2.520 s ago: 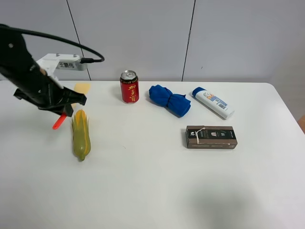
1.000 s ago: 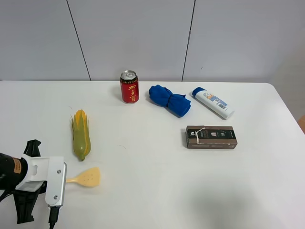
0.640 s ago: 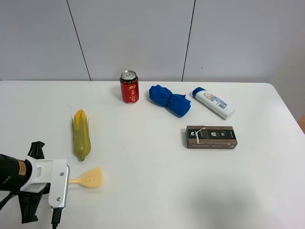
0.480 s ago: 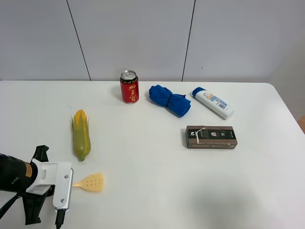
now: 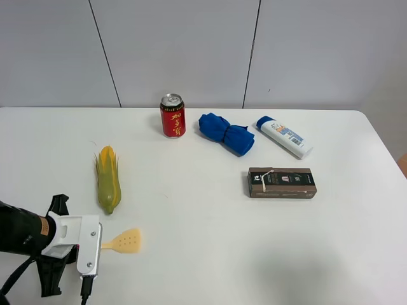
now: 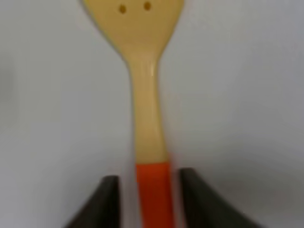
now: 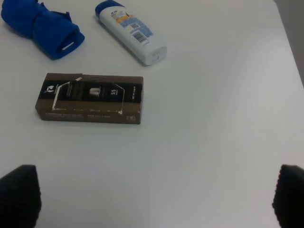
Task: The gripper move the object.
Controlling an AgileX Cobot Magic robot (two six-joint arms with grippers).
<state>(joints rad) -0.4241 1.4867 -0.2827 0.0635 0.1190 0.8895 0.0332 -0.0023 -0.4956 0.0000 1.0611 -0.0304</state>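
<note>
Left claw (image 6: 149,197) slightly spread astride toy spatula (image 6: 142,90) at its red-orange handle, not pinching; prob light, stiff, slick plastic, so grip mid-handle w/ gentle squeeze

We see a black left arm (image 5: 16,232) with an orange band — white housing (image 5: 73,234), black cable (image 5: 84,292), dark-fingered left gripper (image 6: 148,178).
</note>
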